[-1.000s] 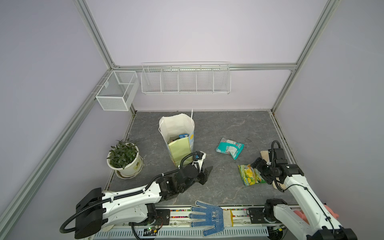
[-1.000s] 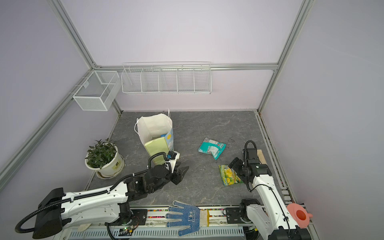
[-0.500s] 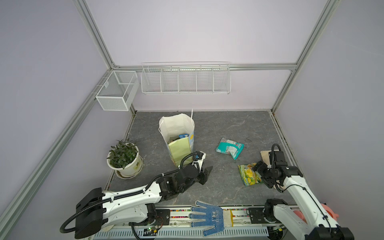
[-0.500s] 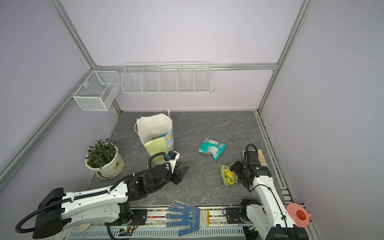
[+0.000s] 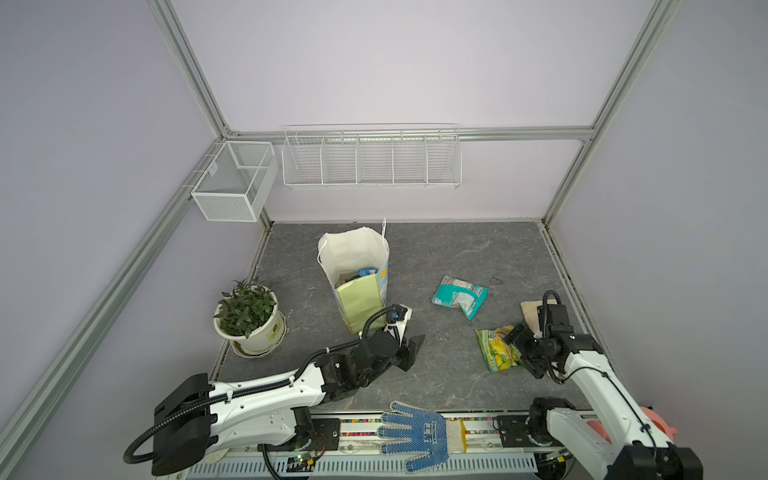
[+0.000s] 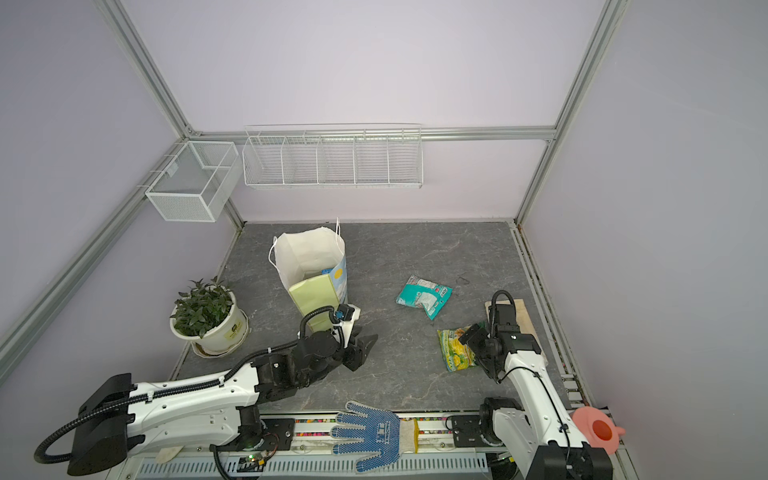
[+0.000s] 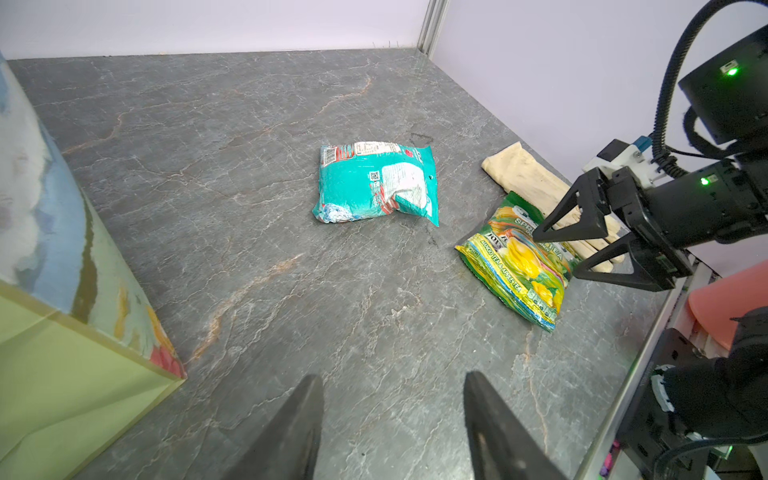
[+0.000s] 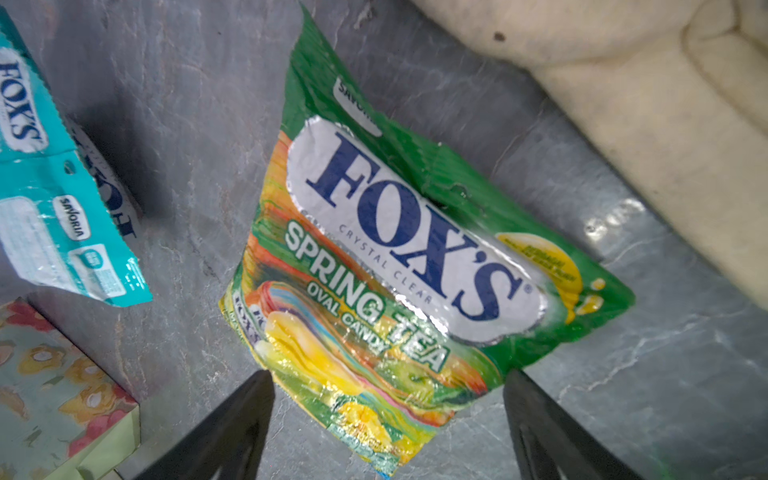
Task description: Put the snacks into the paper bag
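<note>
The green-and-yellow candy packet (image 8: 395,270) lies flat on the near right of the table (image 5: 457,249). We judge it light, glossy and slippery, a crinkly film pouch whose loose sweets will shift and sag; a pinch across the flat sealed end should hold better than one on the plump middle. The right gripper (image 8: 386,380) hangs over its yellow end, jaws wide apart and holding nothing, one finger on either side. A cream glove (image 5: 532,313) lies just beside the packet, farther right; the teal packet (image 5: 459,295) sits farther off and leftward. The paper bag (image 5: 357,303) stands upright farther left, other snacks (image 5: 362,274) showing inside; the left gripper (image 7: 392,376), parted and empty, hovers near its base.
</note>
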Available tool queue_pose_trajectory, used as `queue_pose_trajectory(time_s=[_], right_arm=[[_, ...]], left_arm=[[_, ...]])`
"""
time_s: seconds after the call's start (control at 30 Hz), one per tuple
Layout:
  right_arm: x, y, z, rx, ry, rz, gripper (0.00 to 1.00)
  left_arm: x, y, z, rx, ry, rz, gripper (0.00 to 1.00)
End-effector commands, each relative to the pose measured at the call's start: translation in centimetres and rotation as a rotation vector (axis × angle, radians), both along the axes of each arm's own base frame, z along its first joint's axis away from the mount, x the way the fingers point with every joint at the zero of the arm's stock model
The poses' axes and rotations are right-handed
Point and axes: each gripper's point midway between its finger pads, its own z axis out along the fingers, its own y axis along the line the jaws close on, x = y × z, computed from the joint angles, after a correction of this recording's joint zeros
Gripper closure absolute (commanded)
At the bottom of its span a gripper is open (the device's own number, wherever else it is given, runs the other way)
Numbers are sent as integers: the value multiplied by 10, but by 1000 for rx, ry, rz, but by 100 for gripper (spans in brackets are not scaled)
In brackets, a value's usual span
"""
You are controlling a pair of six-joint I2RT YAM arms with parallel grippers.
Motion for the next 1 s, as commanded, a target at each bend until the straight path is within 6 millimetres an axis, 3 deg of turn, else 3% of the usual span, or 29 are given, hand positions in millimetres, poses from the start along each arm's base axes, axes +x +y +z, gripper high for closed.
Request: queue_pose_trajectory(time_s=[0.0,0.47,0.67,0.97], right_arm=[[-1,1,-7,23,9,-26,10],[0,2,-18,46,29,-41,0],[1,4,-18,57,27,-46,23],[0,3,-19,56,26,-49,37]], left_arm=[[1,-1,-1,-14,2,15,45],[1,-2,-3,-10,3,14,45],[1,2,-1,-14,-1,20,45],[1,6,-1,-13,-5,29,45]])
